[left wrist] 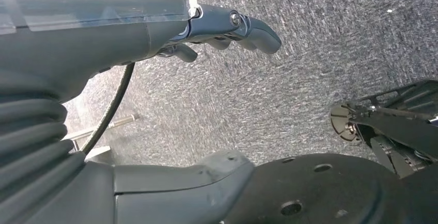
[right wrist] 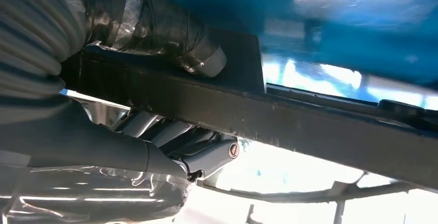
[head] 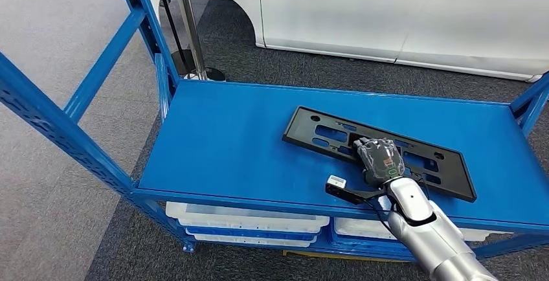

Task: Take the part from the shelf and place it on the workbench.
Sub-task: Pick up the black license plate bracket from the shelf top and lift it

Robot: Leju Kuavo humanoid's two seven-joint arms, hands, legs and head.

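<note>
Flat black slotted part (head: pixel 336 136) lying diagonally on blue shelf (head: pixel 220 138).

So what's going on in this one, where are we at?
The robot's right hand is on the black flat part lying on the blue shelf. In the right wrist view its fingers are on one side of the part's bar and the thumb on the other, so it seems to be gripping it. The part still rests on the shelf. The left hand hangs over grey carpet, holding nothing.
</note>
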